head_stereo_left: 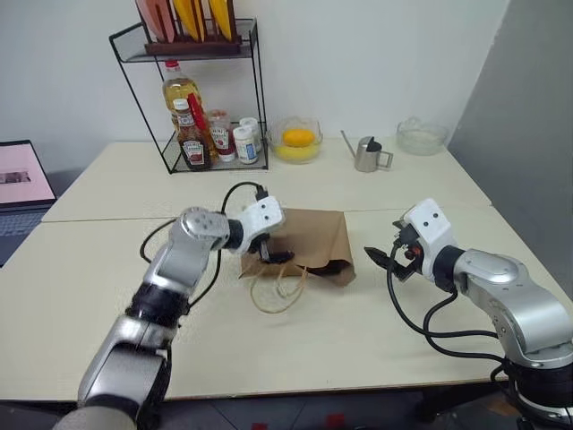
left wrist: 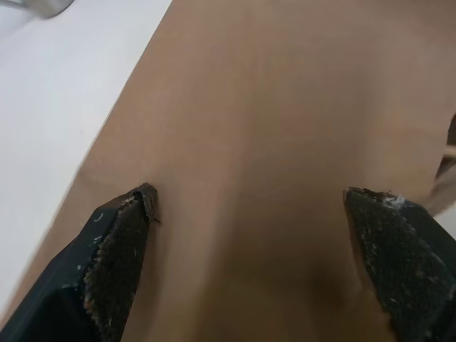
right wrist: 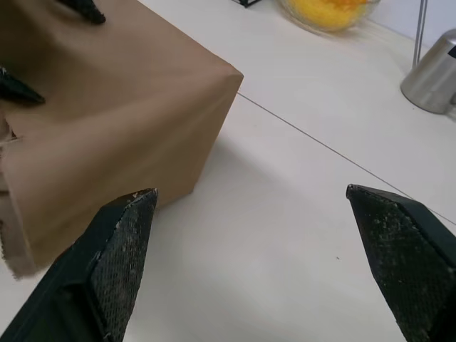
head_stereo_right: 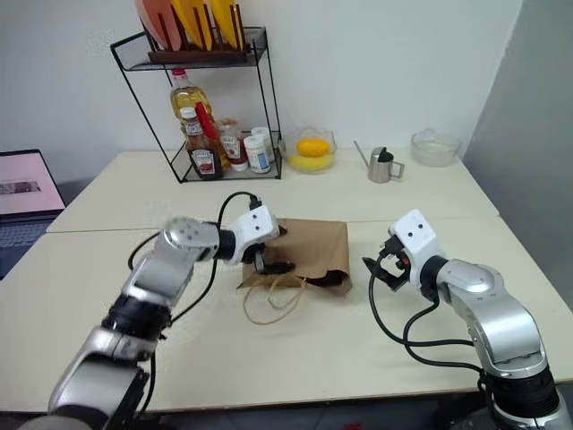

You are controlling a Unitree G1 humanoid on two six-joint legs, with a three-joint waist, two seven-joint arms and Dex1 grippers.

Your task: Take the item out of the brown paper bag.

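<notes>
Centrally, the brown paper bag (head_stereo_left: 309, 244) is lying flat on the table (head_stereo_left: 376, 331); the left gripper (head_stereo_left: 269, 253) is hovering spread over it, seemingly to pin it. Right gripper (head_stereo_left: 383, 257) is waiting, released, right of centre. The item is hidden.

Cream tables (head_stereo_left: 376, 340) (two, abutting) against white wall (head_stereo_left: 376, 54).

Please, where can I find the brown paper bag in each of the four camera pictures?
Left eye view: brown paper bag lying at table centre, under the open left hand.
Right eye view: same place, centre.
Left wrist view: brown paper between the fingers.
Right wrist view: bag's corner at the side.
Shared landmark: metal watering can.
</notes>
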